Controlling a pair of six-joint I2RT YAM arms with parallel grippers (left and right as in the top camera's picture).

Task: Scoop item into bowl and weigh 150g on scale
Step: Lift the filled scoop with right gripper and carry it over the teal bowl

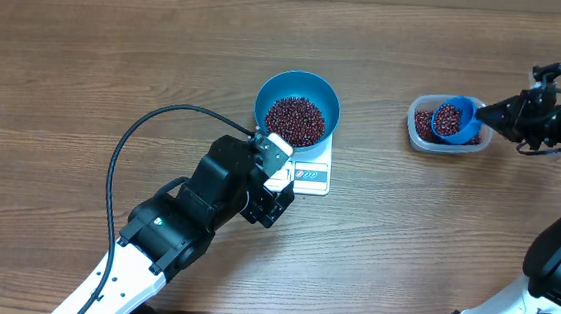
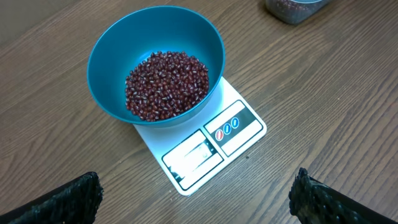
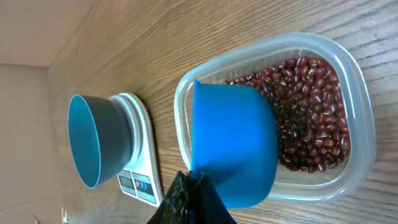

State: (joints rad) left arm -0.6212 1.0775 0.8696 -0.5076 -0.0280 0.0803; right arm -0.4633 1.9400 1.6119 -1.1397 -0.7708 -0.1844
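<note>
The bowl (image 1: 299, 83) stands on the scale (image 1: 311, 175) in the middle of the table (image 1: 119, 44), with beans (image 1: 295, 120) heaped inside. The right fingers (image 3: 186, 202) pinch a loaded scoop (image 1: 453, 118) above the tub (image 1: 415, 128) at the far right. The left fingers (image 2: 62, 202) are spread and empty. The display is unreadable, so more scooping probably remains.

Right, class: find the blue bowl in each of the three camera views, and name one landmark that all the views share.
Overhead: bowl near the centre, just above the middle.
Left wrist: bowl upper left of centre, beans inside.
Right wrist: bowl at the left, seen side-on.
Shared landmark: the white scale under the bowl.
</note>
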